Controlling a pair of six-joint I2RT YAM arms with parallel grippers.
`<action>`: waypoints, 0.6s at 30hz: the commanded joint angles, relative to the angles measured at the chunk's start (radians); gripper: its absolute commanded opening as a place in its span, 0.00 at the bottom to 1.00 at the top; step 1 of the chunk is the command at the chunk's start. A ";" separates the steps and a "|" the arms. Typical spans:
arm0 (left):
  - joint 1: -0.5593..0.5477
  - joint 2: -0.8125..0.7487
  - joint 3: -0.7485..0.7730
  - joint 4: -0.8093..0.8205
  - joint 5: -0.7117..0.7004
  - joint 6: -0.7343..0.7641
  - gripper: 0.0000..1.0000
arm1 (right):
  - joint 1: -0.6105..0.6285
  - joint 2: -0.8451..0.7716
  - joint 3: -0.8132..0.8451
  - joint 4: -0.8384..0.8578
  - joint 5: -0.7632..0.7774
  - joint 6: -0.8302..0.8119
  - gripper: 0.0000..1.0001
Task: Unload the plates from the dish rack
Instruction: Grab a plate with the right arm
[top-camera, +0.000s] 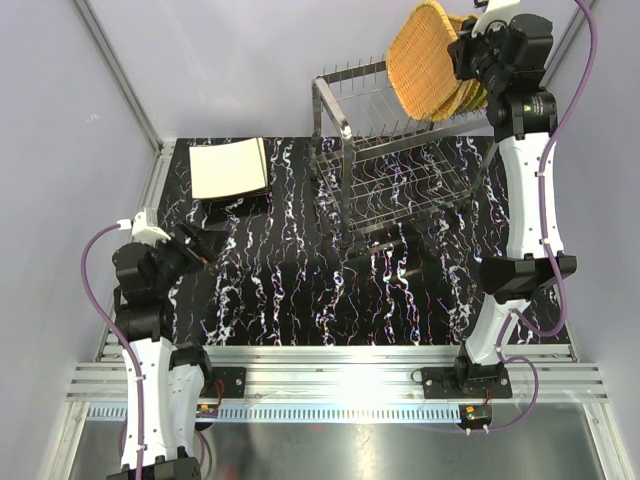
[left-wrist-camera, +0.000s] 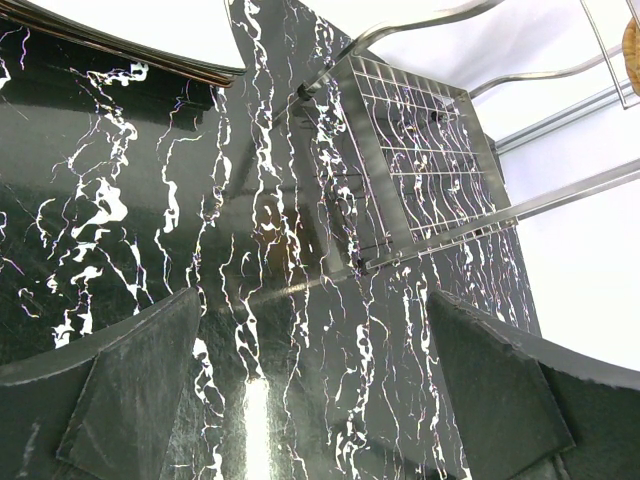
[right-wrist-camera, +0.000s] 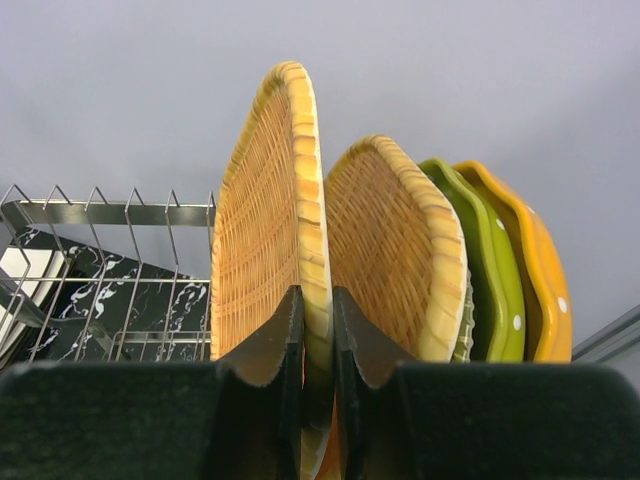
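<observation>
At least five plates stand on edge at the far right end of the dish rack, on its upper tier: two woven-look tan ones, one pale and mostly hidden, one green dotted, one orange dotted. My right claw is clenched on the rim of the held woven plate, the one nearest the rack's middle, with one finger on each face. A sliver of open space parts its top edge from the second woven plate. The green dotted plate and the orange dotted plate crowd close behind that one. On the held plate's other side the upper prongs are free, so that side is open. Whether its lower edge sits in the rack I cannot tell.

One stack of square cream plates lies flat on the tabletop left of the rack, apart from its frame; I cannot count its layers. My left claw hangs released, fingers spread wide, over the tabletop nearer than the rack and to its left.
</observation>
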 joint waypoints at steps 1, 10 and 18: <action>-0.002 -0.002 0.044 0.046 0.028 -0.013 0.99 | -0.014 -0.089 -0.004 0.204 0.038 -0.055 0.00; -0.002 0.001 0.043 0.055 0.034 -0.019 0.99 | -0.012 -0.119 -0.055 0.297 0.041 -0.117 0.00; -0.002 0.004 0.046 0.081 0.051 -0.037 0.99 | -0.012 -0.145 -0.076 0.333 0.030 -0.100 0.00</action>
